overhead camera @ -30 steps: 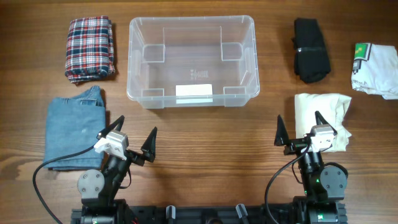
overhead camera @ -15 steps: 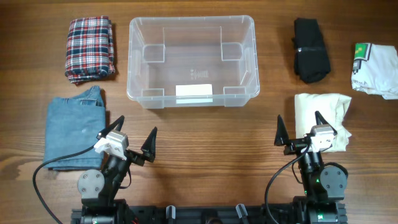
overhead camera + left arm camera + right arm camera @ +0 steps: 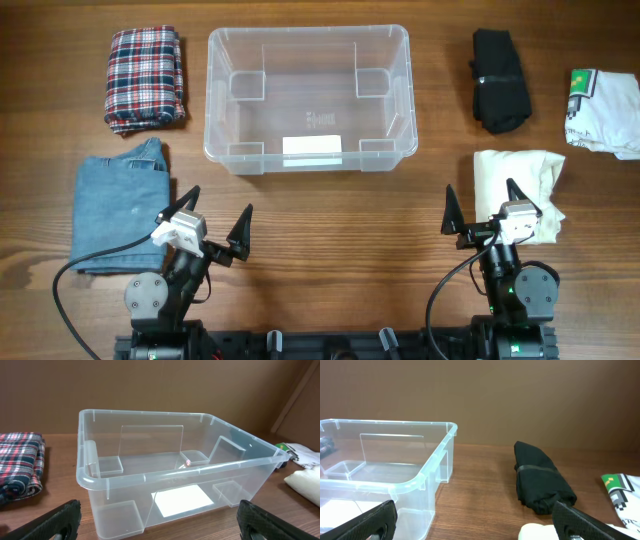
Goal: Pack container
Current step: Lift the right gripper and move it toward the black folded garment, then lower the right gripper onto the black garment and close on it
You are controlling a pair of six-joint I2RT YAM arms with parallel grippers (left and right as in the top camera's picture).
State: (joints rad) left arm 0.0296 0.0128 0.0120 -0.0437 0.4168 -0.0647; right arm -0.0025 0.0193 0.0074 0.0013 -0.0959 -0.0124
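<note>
A clear rectangular plastic container (image 3: 219, 100) with a rounded rim sits upright on the brown wooden counter (image 3: 330, 230), in the middle of the far half. A white label (image 3: 313, 148) lies against its near wall. In both wrist views the bin's moulded corner ribs show through its walls.

To the left of the bin lies a folded red, white and blue plaid cloth (image 3: 146, 78). Nearer the robot on that side is a folded light-blue denim garment (image 3: 118, 212). To the right of the bin, well apart from it, rests a rolled black cloth (image 3: 500, 80). Beyond that, at the counter's right edge, is a white garment with a green print (image 3: 606, 112). A folded cream cloth (image 3: 510, 168) lies in front of the black one.

The left end effector (image 3: 218, 202) hovers over bare wood just beside the denim, its fingers spread wide and holding nothing. The right end effector (image 3: 480, 188) is likewise spread wide and empty, one fingertip over the cream cloth.
</note>
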